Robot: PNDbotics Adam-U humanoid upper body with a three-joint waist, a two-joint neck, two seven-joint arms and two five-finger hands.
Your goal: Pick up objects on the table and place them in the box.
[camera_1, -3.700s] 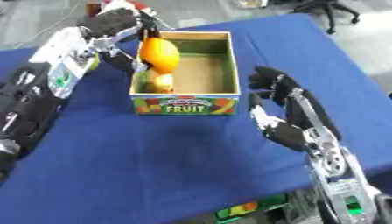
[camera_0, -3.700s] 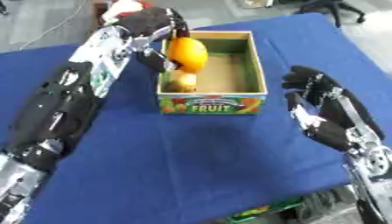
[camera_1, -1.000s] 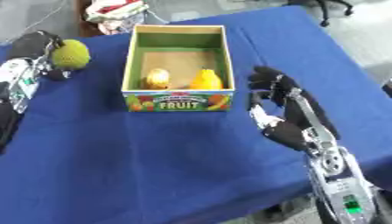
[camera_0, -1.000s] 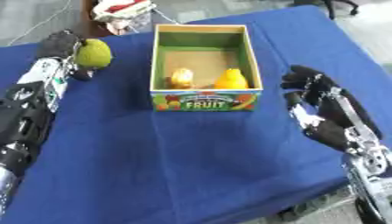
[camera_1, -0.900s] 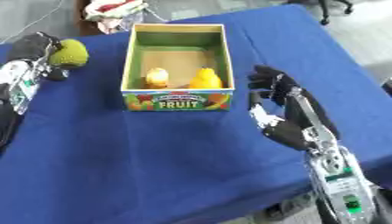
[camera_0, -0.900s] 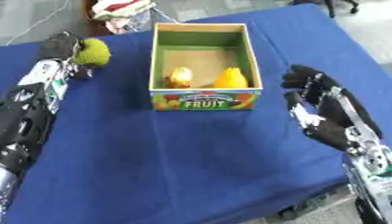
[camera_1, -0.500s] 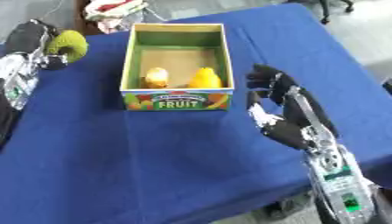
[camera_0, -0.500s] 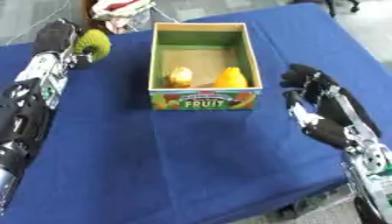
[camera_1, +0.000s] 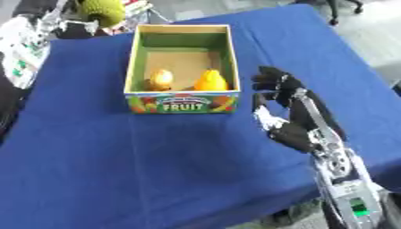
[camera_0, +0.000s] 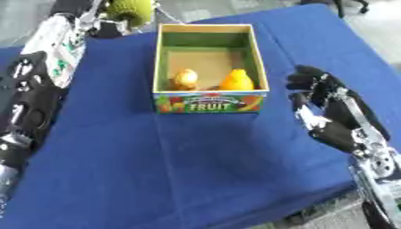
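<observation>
Since half a second ago, left hand (camera_0: 109,27) carried green fruit (camera_0: 131,10) toward box (camera_0: 208,102), gripping it; right hand (camera_0: 337,117) rests open.

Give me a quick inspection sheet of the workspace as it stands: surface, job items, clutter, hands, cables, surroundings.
Surface: blue cloth covers the table, bare apart from the box.
Job's things: open FRUIT box holds an orange fruit and a paler yellow fruit, side by side near its front wall. A green fruit is off the cloth, beyond the box's far left corner.
Clutter: nothing seen on the cloth.
Hands: left hand is holding the green fruit. Right hand is idle, open, right of the box.
Cables: a thin white one on the floor behind the table, near the box's far left corner.
Surroundings: grey floor beyond the table's right edge.
</observation>
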